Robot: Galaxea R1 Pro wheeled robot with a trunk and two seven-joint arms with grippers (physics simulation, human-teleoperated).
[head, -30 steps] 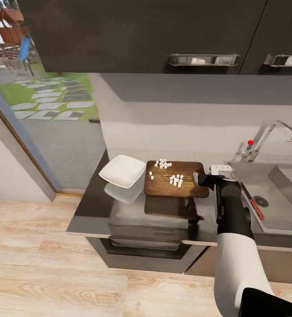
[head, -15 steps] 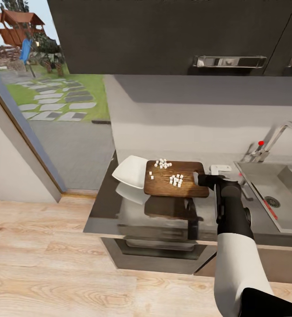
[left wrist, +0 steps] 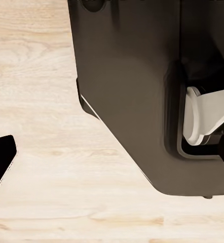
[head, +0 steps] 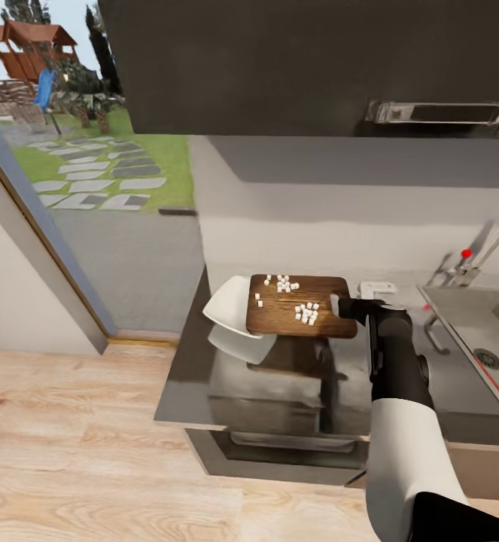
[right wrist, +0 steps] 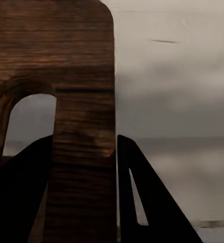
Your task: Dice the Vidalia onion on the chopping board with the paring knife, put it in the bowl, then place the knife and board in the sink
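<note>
The right gripper (head: 338, 306) pinches the handle end of the chopping board (head: 298, 305), held above the countertop (head: 294, 391). Diced onion (head: 305, 312) lies on it beyond the fingertips; the bowl (head: 230, 307) sits at its far end, partly under it. The left gripper's state cannot be told.

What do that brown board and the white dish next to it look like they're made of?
The chopping board looks like dark wood: brown grain streaks show, with a matte surface. The bowl is smooth, plain white, possibly ceramic or plastic; the render leaves that open.
</note>
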